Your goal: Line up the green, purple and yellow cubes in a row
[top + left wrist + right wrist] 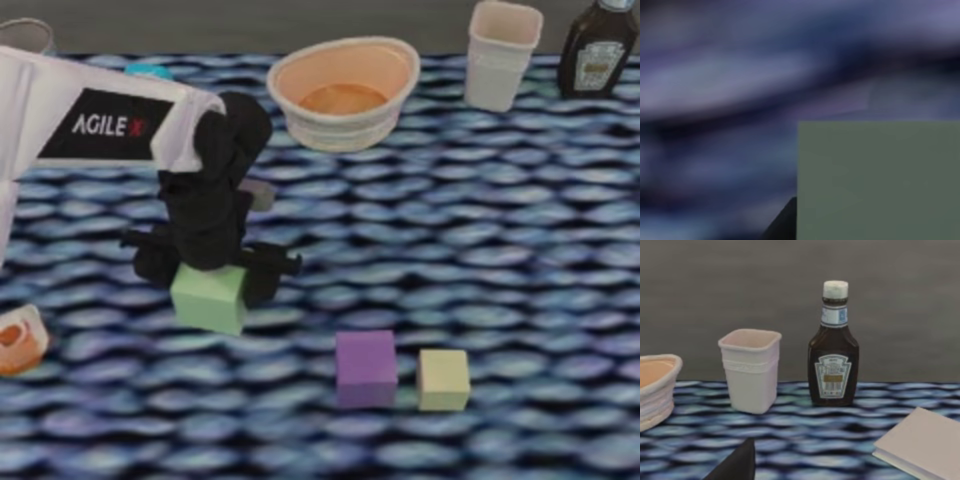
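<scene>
My left gripper [210, 275] reaches down over the pale green cube [210, 298] at the left of the table, a black finger on each side, shut on it. In the left wrist view the green cube [877, 180] fills the lower corner, with one dark finger [785, 222] against its edge. The purple cube [366, 368] and the smaller cream-yellow cube [444, 379] sit side by side near the front, a small gap between them, to the right of the green one. My right gripper [782, 474] is out of the top view; one finger [737, 462] shows, open, holding nothing.
A cream bowl [343, 92], a white cup [503, 55] and a dark sauce bottle [598, 48] stand along the back. A cyan block [150, 71] peeks from behind my left arm. An orange-and-white object [18, 340] lies at the left edge. A white book [922, 447] lies near my right gripper.
</scene>
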